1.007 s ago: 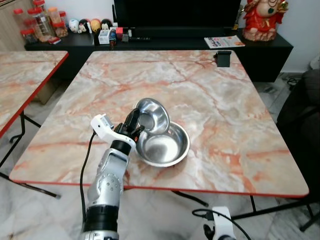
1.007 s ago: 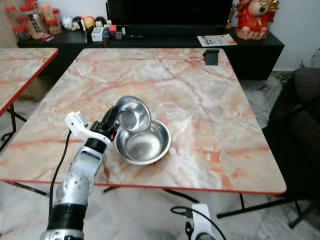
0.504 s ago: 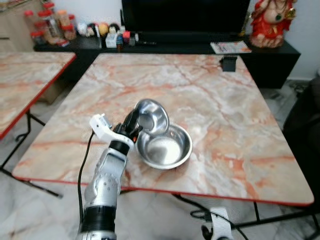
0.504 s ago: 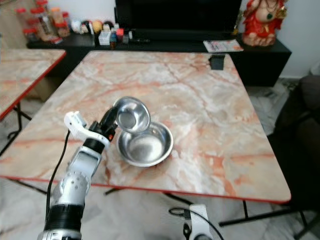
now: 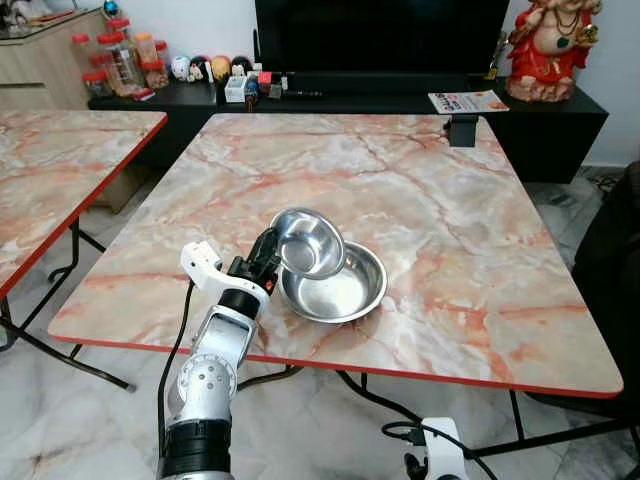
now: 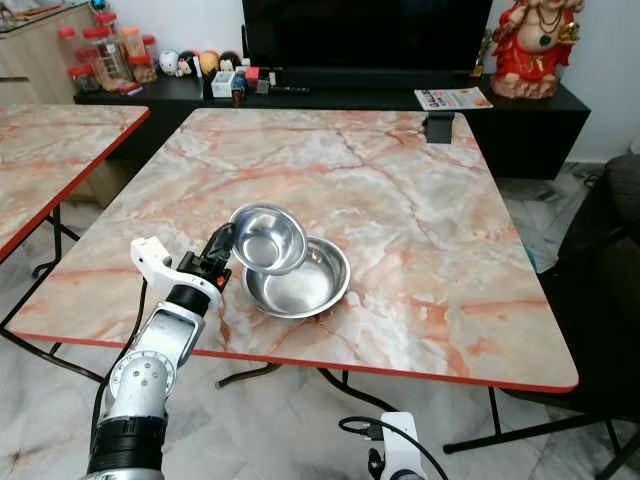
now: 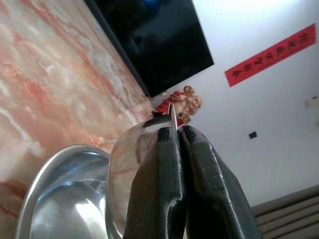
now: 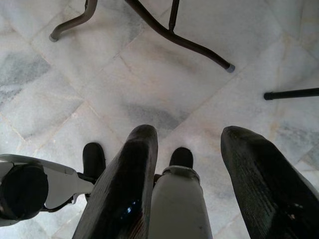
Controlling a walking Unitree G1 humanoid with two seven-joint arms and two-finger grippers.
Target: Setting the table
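Observation:
A small steel bowl [image 5: 308, 242] hangs tilted over the far left rim of a larger steel bowl [image 5: 340, 288] that rests on the marble table [image 5: 420, 190]. My left gripper [image 5: 266, 257] is shut on the small bowl's left rim; in the left wrist view the two black fingers [image 7: 164, 194] pinch the thin rim of the small bowl [image 7: 119, 164], with the large bowl [image 7: 60, 199] below it. My right gripper [image 8: 187, 149] hangs open below the table, pointing at the tiled floor.
A second marble table [image 5: 60, 160] stands to the left. Behind the table a black TV cabinet [image 5: 380, 90] carries jars [image 5: 120, 60], small figures, a magazine and a red statue [image 5: 550, 45]. A small black object [image 5: 461, 130] sits at the table's far edge. A dark chair [image 5: 610, 260] is at right.
The camera has pulled back and shifted, so the table shows from farther off. The small bowl stays in my left gripper, leaning over the larger bowl as before.

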